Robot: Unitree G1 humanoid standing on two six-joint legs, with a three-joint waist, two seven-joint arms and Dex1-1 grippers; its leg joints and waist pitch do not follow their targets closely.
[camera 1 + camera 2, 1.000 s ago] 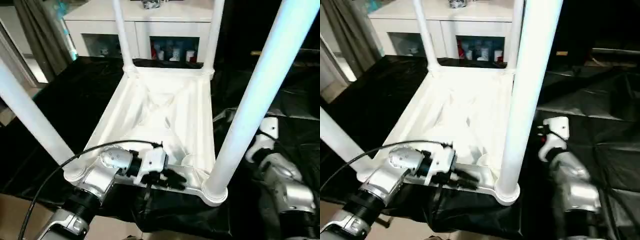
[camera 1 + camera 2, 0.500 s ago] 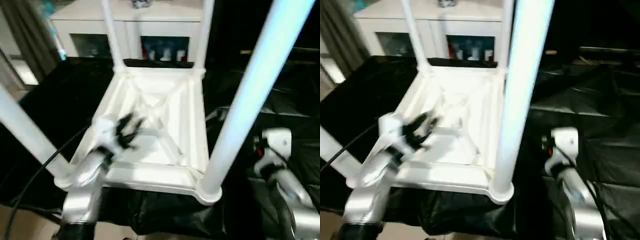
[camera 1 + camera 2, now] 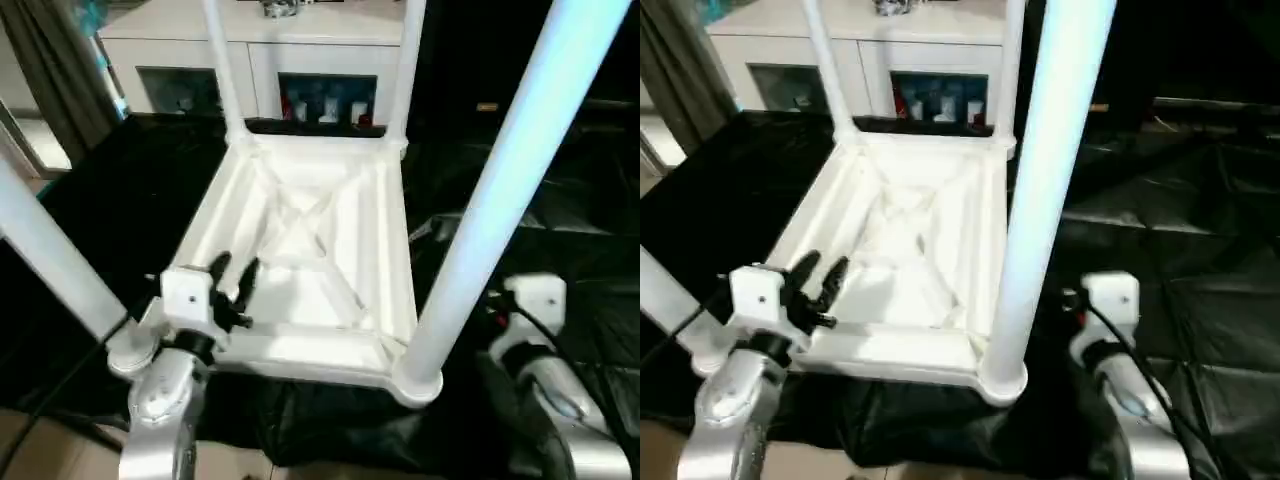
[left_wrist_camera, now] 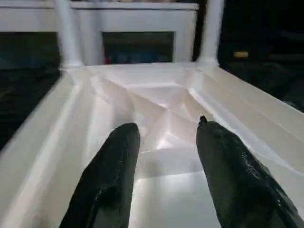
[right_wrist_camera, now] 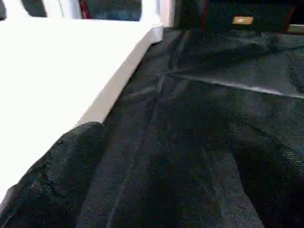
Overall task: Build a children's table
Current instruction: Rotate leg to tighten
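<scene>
A: Left claw point(image 3: 234, 275) moved since a second back: it was low at the table's near rim, fingers lying sideways along the edge; it's up now and aimed forward over the ribbed underside. Right arm point(image 3: 545, 360) shifted too, its wrist sits closer to the near-right leg.

B: Left claw state?

A: Fingers point(image 4: 111, 178) parted, a clear gap between them, nothing in the gap. They hang over the near part of the underside; contact can't be told.

B: Right claw?

A: Right claw point(image 5: 161, 190) spread wide, one finger at each side of the wrist view, black cloth between them, nothing held. Table edge runs just beside one finger.

B: Where's the table?

A: Table point(image 3: 310, 230) lies upside down on the black-draped surface point(image 3: 120, 190), top down, ribs up. All four legs stand in the corner sockets: near-right leg point(image 3: 500, 190), near-left leg point(image 3: 55, 260), two far legs point(image 3: 222, 70) by the cabinet point(image 3: 300, 50).

B: Anything else?

A: Black cable point(image 3: 60, 380) trails from the left arm.
</scene>
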